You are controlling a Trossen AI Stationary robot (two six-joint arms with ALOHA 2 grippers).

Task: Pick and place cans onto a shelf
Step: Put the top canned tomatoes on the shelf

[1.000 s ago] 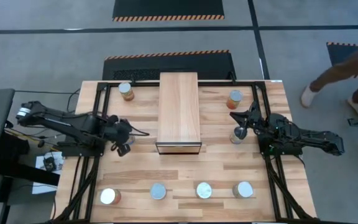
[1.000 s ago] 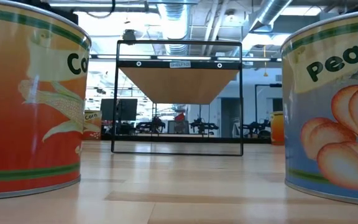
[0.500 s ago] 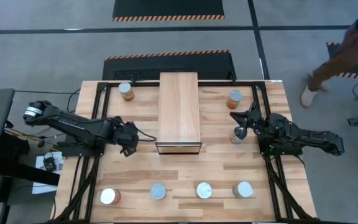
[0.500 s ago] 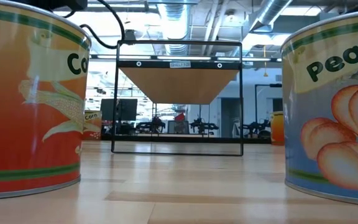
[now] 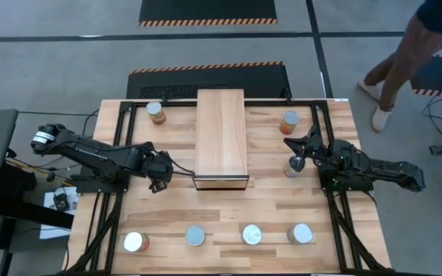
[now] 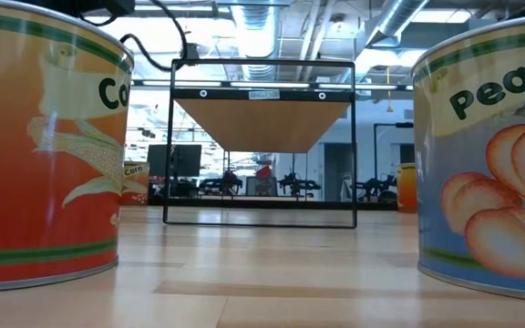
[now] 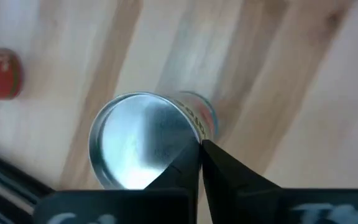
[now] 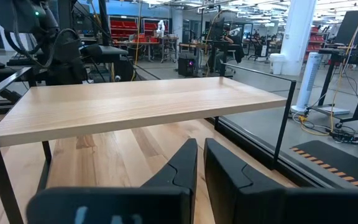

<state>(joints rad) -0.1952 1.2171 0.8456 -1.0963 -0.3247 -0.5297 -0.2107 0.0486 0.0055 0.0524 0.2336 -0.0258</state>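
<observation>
Can in play: a small tin with a shiny round top stands upright on the table, just off the left side of the shelf near its open end.
How it handles: I'd judge it rigid, smooth-sided, fairly weighty and a bit slippery. It won't crush, but it could tip or twist.
Where to hold: across the label, at mid-height or a little lower, one finger on each side.
Left gripper: right above that tin, fingers pinched together with the tips over its rim, nothing between them. They'd have to spread before they can take it.
Right gripper: off the shelf's right side, fingers closed on nothing, waiting. Another tin sits just beside it.
Other tins: one left of the shelf's far end and one right of it. Four stand in a row well in front of the opening.
In the way: the shelf's black frame posts close by.
Beyond: a person walks past the table's far right corner.
</observation>
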